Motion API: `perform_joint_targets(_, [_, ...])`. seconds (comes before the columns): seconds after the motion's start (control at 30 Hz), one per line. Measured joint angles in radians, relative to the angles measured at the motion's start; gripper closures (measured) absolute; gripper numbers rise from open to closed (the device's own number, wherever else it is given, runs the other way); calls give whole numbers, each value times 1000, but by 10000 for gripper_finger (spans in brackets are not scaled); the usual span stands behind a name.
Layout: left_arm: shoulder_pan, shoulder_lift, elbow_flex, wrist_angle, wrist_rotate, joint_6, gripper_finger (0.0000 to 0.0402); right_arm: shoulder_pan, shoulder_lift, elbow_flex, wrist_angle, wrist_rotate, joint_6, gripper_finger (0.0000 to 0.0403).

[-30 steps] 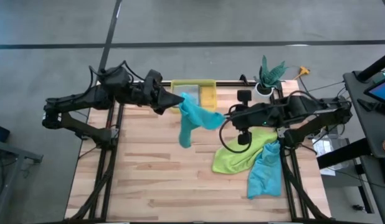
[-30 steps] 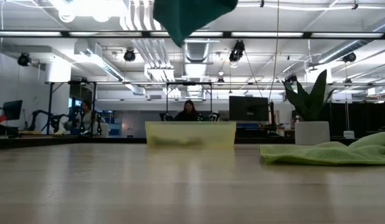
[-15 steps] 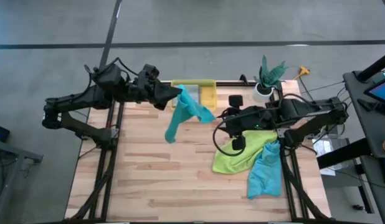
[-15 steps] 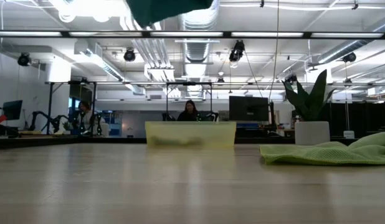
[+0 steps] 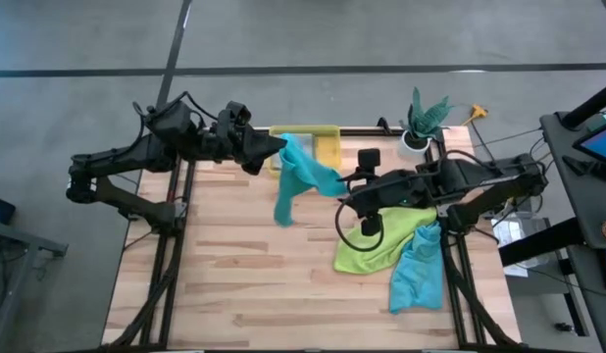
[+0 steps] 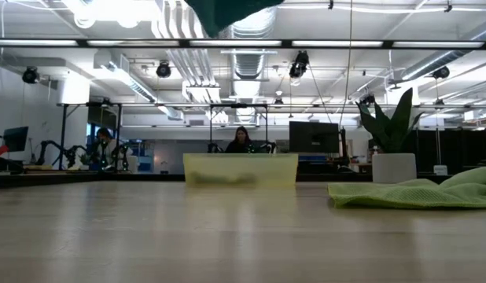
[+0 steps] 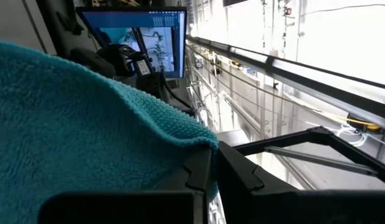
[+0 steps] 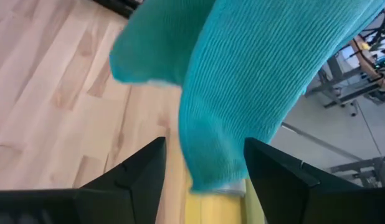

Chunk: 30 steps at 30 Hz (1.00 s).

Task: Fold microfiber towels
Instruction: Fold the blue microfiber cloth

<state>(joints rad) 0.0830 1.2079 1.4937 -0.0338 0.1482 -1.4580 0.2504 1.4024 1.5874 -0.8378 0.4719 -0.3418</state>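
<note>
Teal towel hangs above the worktop toward twelve o'clock, one corner pinched in the closed left tool. The right tool, fingers spread, holds nothing at the towel's three o'clock.

My left pincer holds a teal towel hanging beside the yellow bin; my right pincer hovers near that bin too.
</note>
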Motion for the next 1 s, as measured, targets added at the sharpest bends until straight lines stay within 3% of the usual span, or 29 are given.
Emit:
perform_joint_targets(0.3, [0, 0, 0, 2, 0, -2, 396, 0, 47, -6, 12, 0, -53, 194])
perform_joint_targets(0.57, [0, 0, 0, 5, -3, -1, 396, 0, 112, -6, 63, 3, -71, 222])
perform_joint_targets(0.77, [0, 0, -1, 5, -4, -1, 396, 1, 117, -6, 70, 104, -75, 246])
perform_joint_targets(1.0, [0, 2, -1, 3, -5, -1, 396, 0, 86, -6, 92, 117, -78, 253])
